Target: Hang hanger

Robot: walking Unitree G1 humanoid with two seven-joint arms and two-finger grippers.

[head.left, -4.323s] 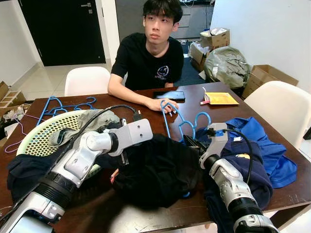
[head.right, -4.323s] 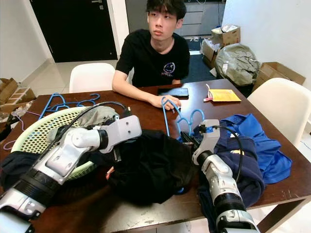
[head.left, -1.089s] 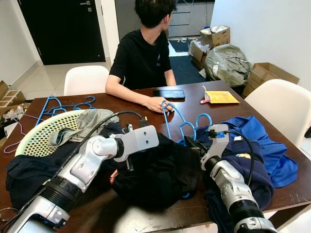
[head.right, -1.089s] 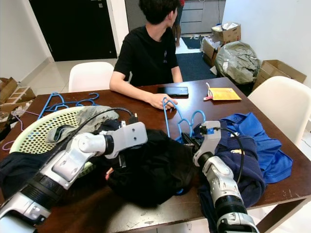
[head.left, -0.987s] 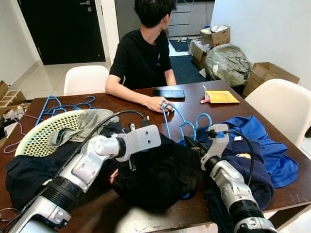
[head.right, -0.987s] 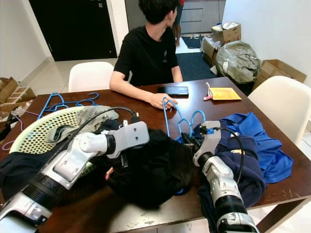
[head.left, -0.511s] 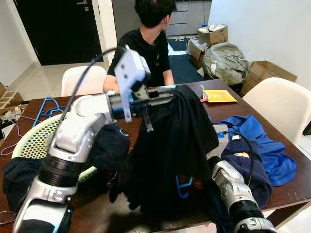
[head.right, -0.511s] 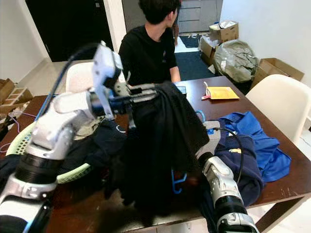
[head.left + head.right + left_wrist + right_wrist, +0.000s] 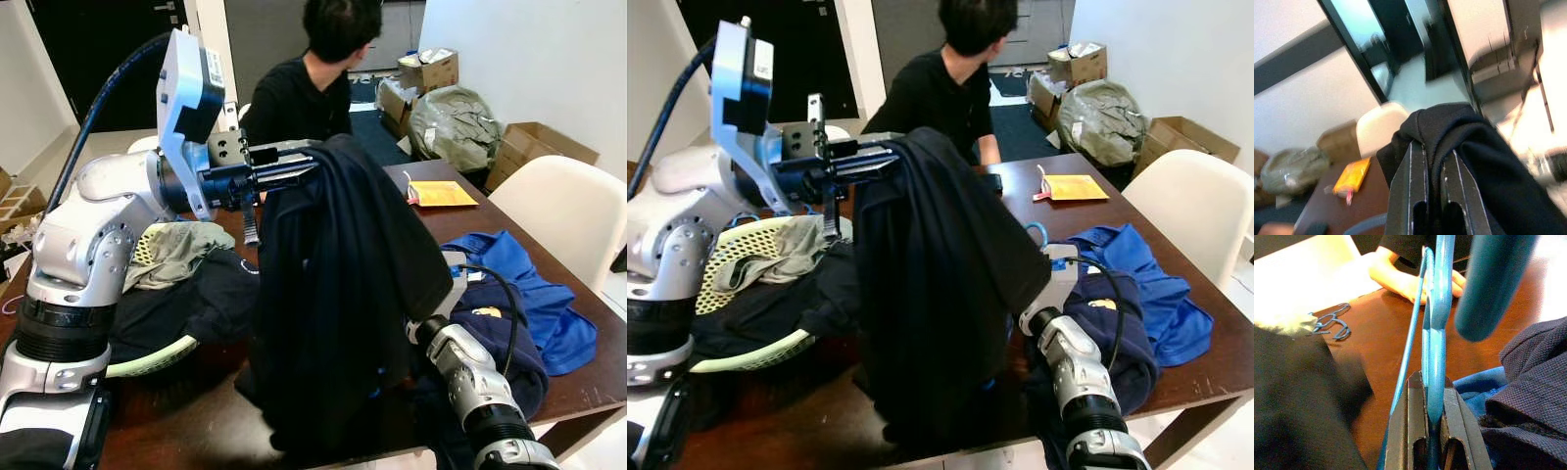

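I held the left pincer (image 9: 294,168) raised above the tabletop (image 9: 176,431), its fingers pressed together on a fold of the dark garment (image 9: 343,304), which hung from it in a long drape down to the wood. The right pincer (image 9: 1431,418) sat low behind that drape, pinching the blue hanger (image 9: 1437,298) between its fingers; the hanger stood edge-on and upright there, just beside the navy clothes (image 9: 500,343). Beyond it a person's hand (image 9: 1415,281) rested on the tabletop, close to the hanger's upper end.

Step in hand, by my judgement: garment lifted and presented, hanger not yet inserted. The next move called for bringing the hanger up under the hanging cloth and feeding one arm of it into the neck opening. I could not locate that opening. The laundry basket (image 9: 754,357) lay to the left, under the raised arm.
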